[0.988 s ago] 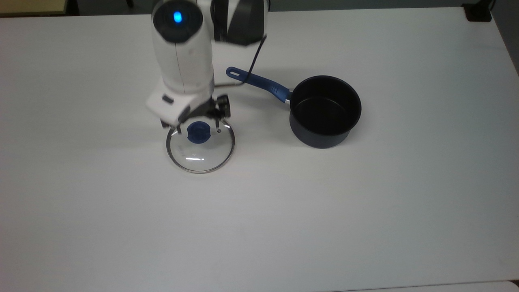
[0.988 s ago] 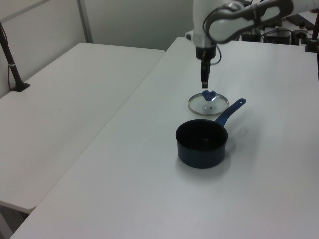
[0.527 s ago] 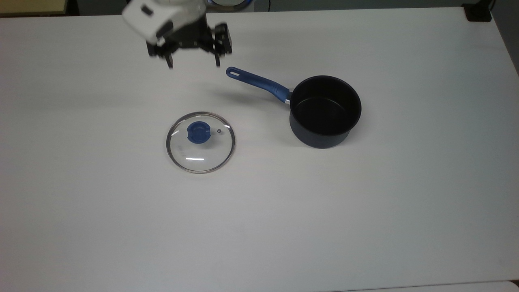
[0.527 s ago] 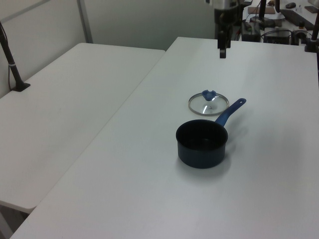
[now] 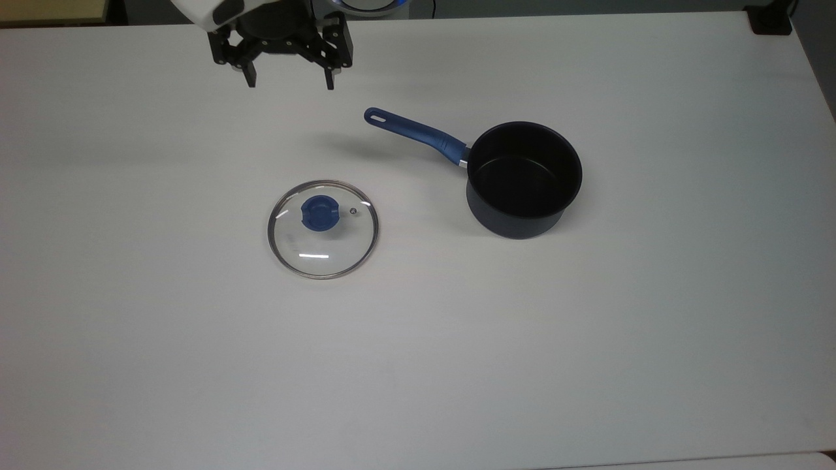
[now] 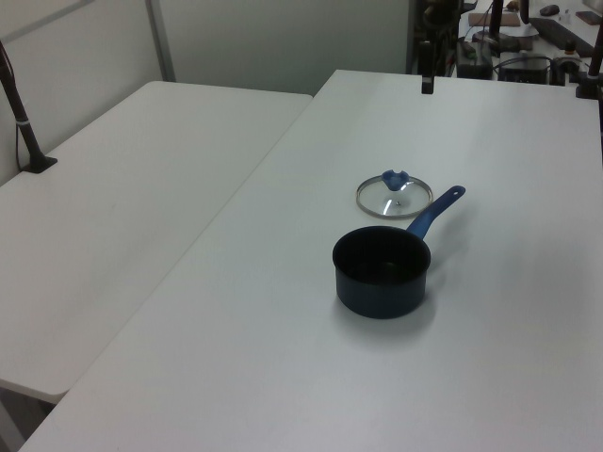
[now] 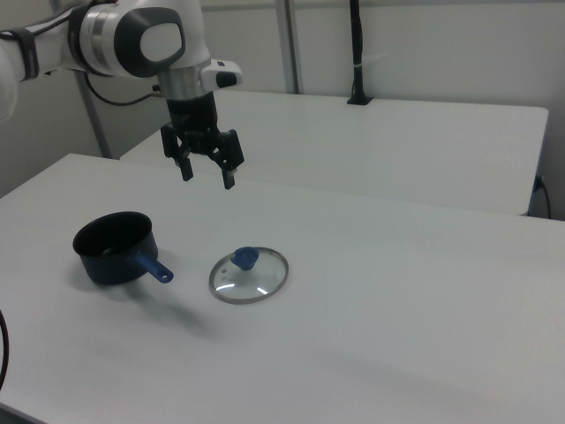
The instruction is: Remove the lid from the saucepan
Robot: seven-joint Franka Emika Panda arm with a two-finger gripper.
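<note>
The glass lid (image 5: 322,229) with its blue knob lies flat on the white table (image 5: 418,339), apart from the saucepan (image 5: 524,177), to the top view's left of it. The dark saucepan stands uncovered, its long blue handle (image 5: 415,135) pointing toward the top view's upper left. The same lid (image 7: 250,274) and saucepan (image 7: 114,247) sit side by side in the right view, and the lid (image 6: 394,194) lies behind the saucepan (image 6: 381,271) in the left view. My gripper (image 5: 289,83) hangs open and empty high above the table, far from the lid, and my gripper (image 7: 207,175) is likewise raised in the right view.
A second white table (image 6: 132,188) stands alongside at the left view's left. A black post (image 7: 356,53) rises at the back of the right view. Broad bare tabletop lies at the top view's bottom and right.
Several seconds ago my gripper stood just over the lid's knob. It has since risen and drawn back toward the top view's upper edge. Lid and saucepan have not moved.
</note>
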